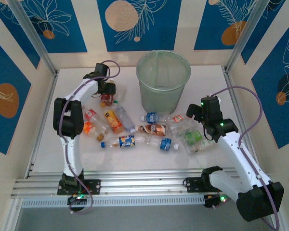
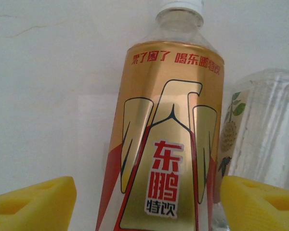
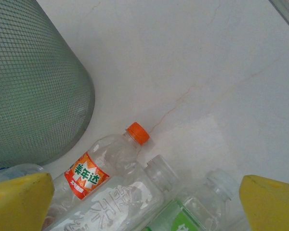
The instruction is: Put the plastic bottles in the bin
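Left claw (image 2: 144,206): spread wide. Gold-labelled bottle (image 2: 166,144) lies between its fingers; contact cannot be told. Ribbed clear bottle (image 2: 267,125) sits just right of it.

Right claw (image 3: 144,204): spread wide, holding nothing. Orange-capped bottle (image 3: 108,161) and green-labelled bottle (image 3: 183,216) lie between its fingers on the table (image 3: 207,57). Bin (image 3: 33,86) stands to its left.

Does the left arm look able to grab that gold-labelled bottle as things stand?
Probably yes. The gold-labelled bottle lies between the open yellow fingers of the left tool, with nothing covering it. A clear bottle sits close on one side and might get nudged.
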Controlling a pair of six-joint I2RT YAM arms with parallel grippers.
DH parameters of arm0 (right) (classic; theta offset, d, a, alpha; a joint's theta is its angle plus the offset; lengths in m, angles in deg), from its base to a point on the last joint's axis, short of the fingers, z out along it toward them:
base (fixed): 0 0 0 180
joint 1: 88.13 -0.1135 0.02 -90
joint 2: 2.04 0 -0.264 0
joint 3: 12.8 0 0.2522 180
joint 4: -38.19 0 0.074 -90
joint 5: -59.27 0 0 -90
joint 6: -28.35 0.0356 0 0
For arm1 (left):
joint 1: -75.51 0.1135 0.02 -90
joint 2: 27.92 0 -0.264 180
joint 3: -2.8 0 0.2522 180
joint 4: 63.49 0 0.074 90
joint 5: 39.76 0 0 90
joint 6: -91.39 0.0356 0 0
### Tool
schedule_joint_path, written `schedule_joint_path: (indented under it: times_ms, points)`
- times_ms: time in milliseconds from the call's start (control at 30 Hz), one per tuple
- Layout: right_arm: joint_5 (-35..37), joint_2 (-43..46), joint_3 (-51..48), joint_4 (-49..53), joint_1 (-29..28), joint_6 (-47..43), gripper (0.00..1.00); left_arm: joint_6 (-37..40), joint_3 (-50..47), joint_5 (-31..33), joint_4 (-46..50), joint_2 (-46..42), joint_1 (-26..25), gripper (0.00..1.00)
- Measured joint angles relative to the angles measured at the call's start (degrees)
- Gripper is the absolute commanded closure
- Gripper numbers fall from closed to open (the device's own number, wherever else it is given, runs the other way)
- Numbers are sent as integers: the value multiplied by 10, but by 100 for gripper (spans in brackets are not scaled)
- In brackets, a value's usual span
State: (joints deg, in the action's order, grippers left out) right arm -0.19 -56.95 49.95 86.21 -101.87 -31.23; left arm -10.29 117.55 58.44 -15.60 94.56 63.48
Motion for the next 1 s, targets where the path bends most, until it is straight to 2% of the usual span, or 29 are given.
schedule_joint_path:
  times_ms: [333,600,733,867,1000]
  points:
    - [8,12,0,1,-10,0,1,-31,13,9,10,22,14,26]
    - [12,12,0,1,-27,0,1,-70,26,13,8,47,30,19]
    - [19,13,0,1,-35,-4,1,-80,27,18,12,68,36,18]
    - [25,17,0,1,-37,-4,1,-83,31,20,14,81,42,25]
    - [26,18,0,1,-41,-5,1,-89,43,21,16,84,43,39]
